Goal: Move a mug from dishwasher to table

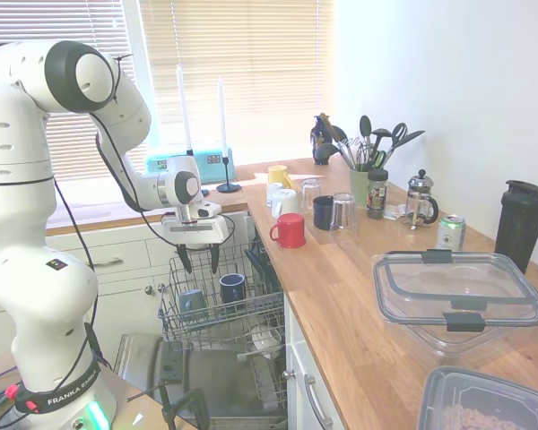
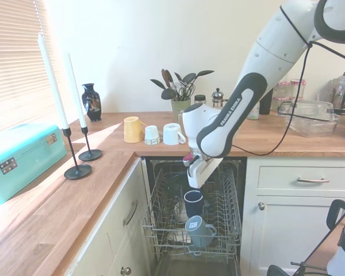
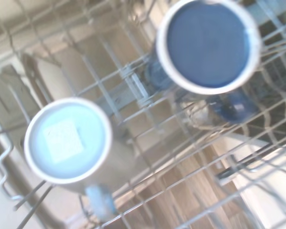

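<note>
- The pincer (image 1: 198,261) hangs above the pulled-out wire rack (image 1: 217,315) of the dishwasher (image 2: 192,230), its two dark fingers parted with nothing between them.
- Beneath it in the rack stand two mugs, both mouth down: the slate-blue mug (image 1: 192,303) nearer the rack's front, and a dark navy mug (image 1: 232,287) just beside it, further in.
- In the wrist view the paler mug (image 3: 67,140) shows a light base with a square mark (the print too blurred to read), and the navy one (image 3: 207,44) sits apart across the wires.
- The dishwasher door (image 1: 211,381) lies dropped open under the rack, flanked by white drawers (image 2: 302,179).
- The wooden surface (image 1: 359,296) runs in an L along a white wall and a window with closed blinds (image 1: 238,63).
- On it: a red mug (image 1: 290,230), a yellow mug (image 2: 132,129), white cups (image 2: 172,134), a glass (image 1: 344,212), a French press (image 1: 420,201), a utensil pot (image 1: 360,184), a can (image 1: 450,232), a black shaker bottle (image 1: 522,223) and clear lidded boxes (image 1: 459,294).
- By the window stand two black candlesticks with white candles (image 2: 75,144), a teal tin (image 2: 20,158) and a small dark vase (image 2: 91,102).
</note>
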Motion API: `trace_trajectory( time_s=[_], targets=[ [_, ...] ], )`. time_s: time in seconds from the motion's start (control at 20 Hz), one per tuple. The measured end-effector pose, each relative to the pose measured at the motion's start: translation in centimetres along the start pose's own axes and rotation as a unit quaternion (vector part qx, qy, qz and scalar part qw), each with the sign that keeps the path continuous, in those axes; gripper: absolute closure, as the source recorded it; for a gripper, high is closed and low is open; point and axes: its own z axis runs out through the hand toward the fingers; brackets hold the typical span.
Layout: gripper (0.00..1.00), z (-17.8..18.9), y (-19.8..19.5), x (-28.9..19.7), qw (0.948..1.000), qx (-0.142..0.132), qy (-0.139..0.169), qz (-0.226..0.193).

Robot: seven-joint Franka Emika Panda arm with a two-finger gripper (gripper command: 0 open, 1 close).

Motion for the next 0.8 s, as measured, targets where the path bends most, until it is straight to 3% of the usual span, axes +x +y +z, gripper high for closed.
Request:
trace_trajectory(
  time_s=[0.35,0.8],
  targets=[
    [0.0,4.9,-3.3,-1.8,0.9988,-0.035,-0.02,-0.026],
    [0.0,8.5,-4.9,-3.4,0.9958,-0.039,-0.028,-0.078]
  ],
)
